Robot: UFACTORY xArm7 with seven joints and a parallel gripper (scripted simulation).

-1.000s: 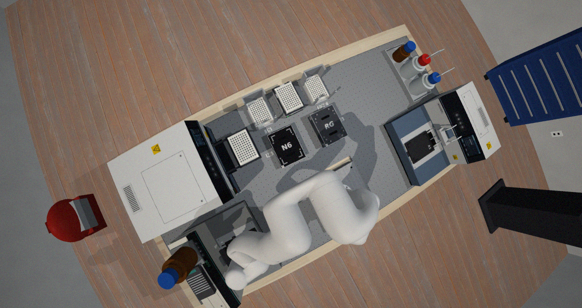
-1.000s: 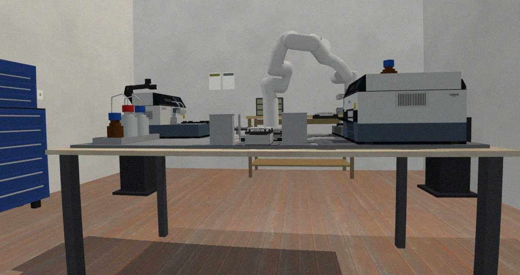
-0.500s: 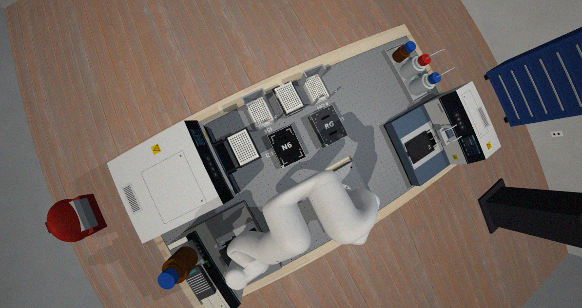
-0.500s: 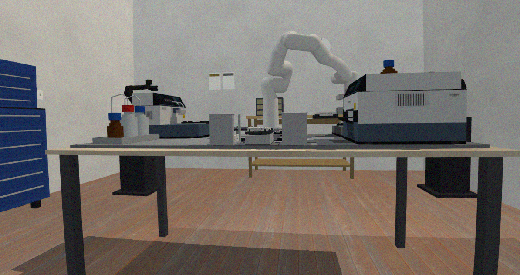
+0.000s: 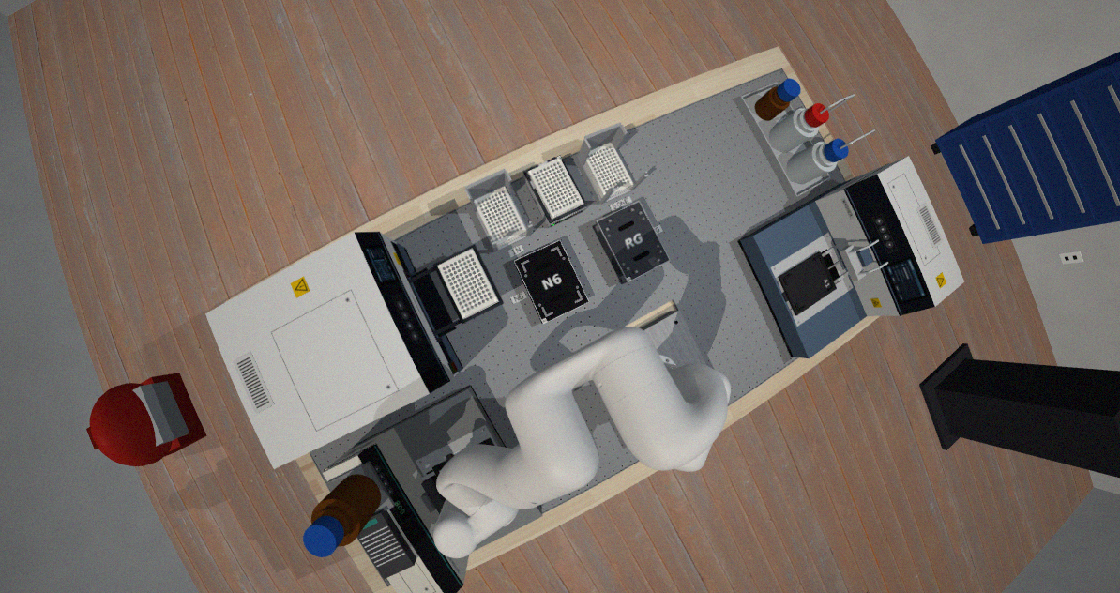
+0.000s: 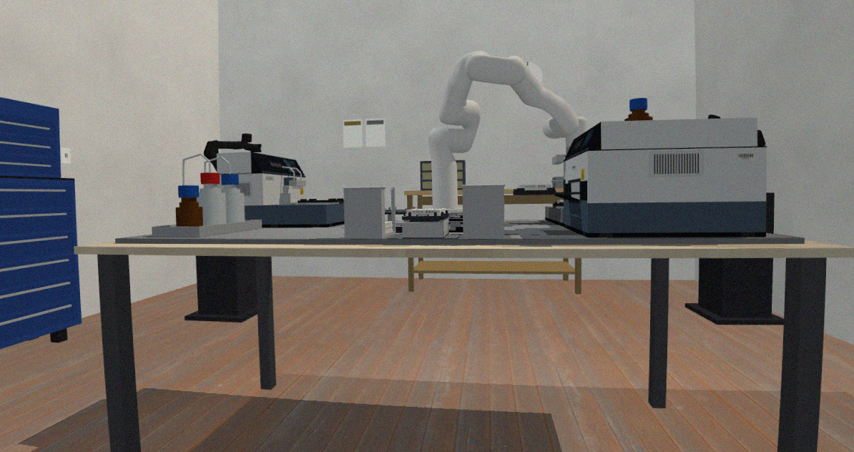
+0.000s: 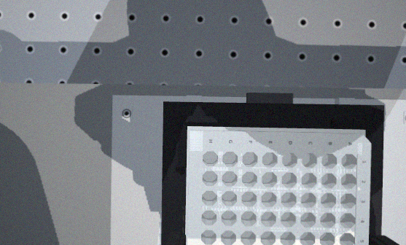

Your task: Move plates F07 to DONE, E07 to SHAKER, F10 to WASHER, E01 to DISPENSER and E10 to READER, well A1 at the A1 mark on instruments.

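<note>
A: From the top, what shows?

B: The arm (image 5: 564,424) bends across the worktop (image 5: 704,166) to the instrument at the lower left, beside an amber bottle (image 5: 344,510). Its wrist covers that station, so the jaws are hidden here. A white plate (image 5: 468,283) sits on the tray of the big white instrument (image 5: 313,354). Nests N6 (image 5: 552,281) and RG (image 5: 631,241) hold no plate. Behind them are three more white plates, two of them in racks (image 5: 499,214) (image 5: 607,167). The nest of the blue instrument (image 5: 807,287) on the right is dark.

A: The exterior view?

B: The arm (image 6: 508,79) arches over and drops behind the white instrument (image 6: 669,174); the jaws are out of sight there too.

A: And the wrist view?

B: A plate (image 7: 277,186) lies flat in a black nest (image 7: 175,175), its well rows running off the lower edge. I can't read its label. The fingers themselves are out of frame, but the jaws stand fully open, gripping nothing. Beyond the nest is the perforated deck (image 7: 204,36).
</note>
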